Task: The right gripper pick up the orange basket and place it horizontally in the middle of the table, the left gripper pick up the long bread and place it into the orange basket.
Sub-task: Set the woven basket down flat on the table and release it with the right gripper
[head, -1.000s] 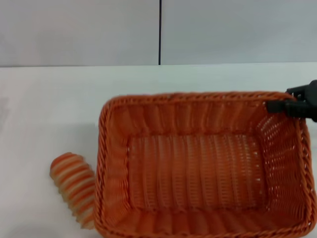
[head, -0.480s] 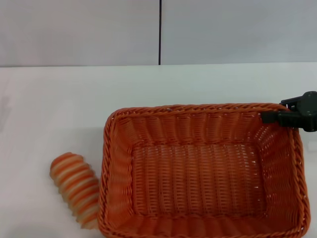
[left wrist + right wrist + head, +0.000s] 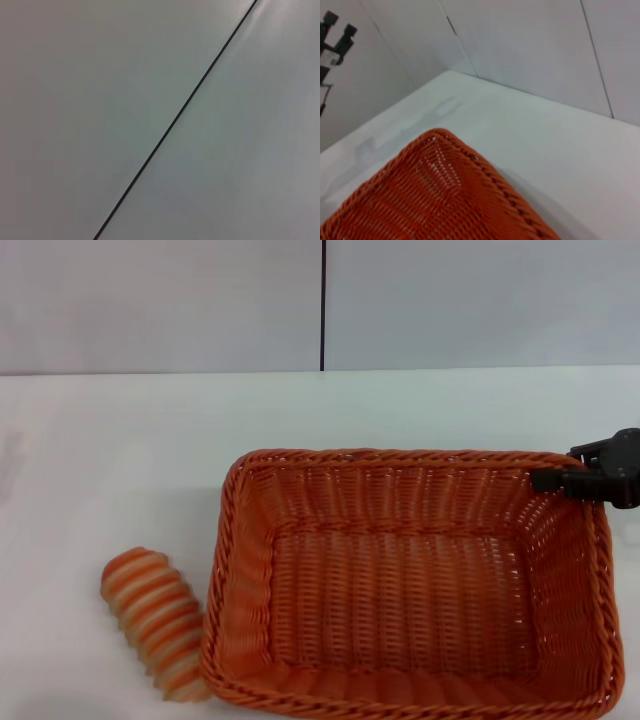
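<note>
The orange basket lies lengthwise across the table, right of centre and open side up. My right gripper is shut on the braided rim at the basket's far right corner. The right wrist view shows a stretch of that rim, the orange basket. The long bread, striped orange and cream, lies on the table just left of the basket, its near end against the basket's side. My left gripper shows only far off in the right wrist view, raised before the wall with its two black jaws apart.
A grey wall with a dark vertical seam stands behind the table. White tabletop stretches beyond and left of the basket. The left wrist view shows only the wall and its seam.
The basket has sunk lower and slid slightly right with my right gripper still on its corner. The bread has stayed where it was.
</note>
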`<move>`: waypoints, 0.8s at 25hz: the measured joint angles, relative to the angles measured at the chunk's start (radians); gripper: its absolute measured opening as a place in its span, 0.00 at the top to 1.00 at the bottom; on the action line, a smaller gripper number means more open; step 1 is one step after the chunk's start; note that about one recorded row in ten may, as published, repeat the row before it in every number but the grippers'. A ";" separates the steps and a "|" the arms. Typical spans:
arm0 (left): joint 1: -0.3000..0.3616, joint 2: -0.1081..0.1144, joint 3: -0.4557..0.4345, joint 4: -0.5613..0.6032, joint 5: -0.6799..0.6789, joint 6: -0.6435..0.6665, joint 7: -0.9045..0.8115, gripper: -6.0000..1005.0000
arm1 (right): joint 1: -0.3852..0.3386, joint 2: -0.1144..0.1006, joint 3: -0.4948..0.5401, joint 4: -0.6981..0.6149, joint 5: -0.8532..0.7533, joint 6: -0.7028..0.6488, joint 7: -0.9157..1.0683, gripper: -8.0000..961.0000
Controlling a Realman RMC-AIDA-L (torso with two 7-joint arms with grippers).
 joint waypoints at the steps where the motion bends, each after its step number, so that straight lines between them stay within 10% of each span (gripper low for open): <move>1: -0.001 0.000 0.000 -0.001 0.000 -0.002 0.000 0.21 | 0.002 0.000 0.000 0.000 -0.006 0.003 0.000 0.75; 20: -0.017 -0.003 0.001 -0.003 0.002 -0.011 0.000 0.21 | 0.019 -0.034 0.014 -0.002 -0.067 0.020 0.009 0.73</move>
